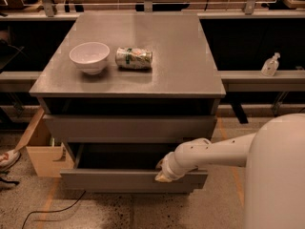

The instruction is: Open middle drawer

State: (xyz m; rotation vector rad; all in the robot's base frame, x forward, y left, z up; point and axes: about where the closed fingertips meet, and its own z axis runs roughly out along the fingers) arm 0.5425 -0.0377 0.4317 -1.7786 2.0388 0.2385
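Note:
The grey cabinet has a top drawer that is closed. Below it the middle drawer stands pulled out toward me, its flat grey front panel well forward of the cabinet and a dark shallow box showing behind it. My gripper is at the end of the white arm that reaches in from the right. It rests at the top edge of the middle drawer's front panel, right of its centre. The lowest drawer is hidden under the pulled-out one.
A white bowl and a green can lying on its side sit on the cabinet top. A cardboard box stands at the cabinet's left. A cable lies on the floor. A bottle stands on the right ledge.

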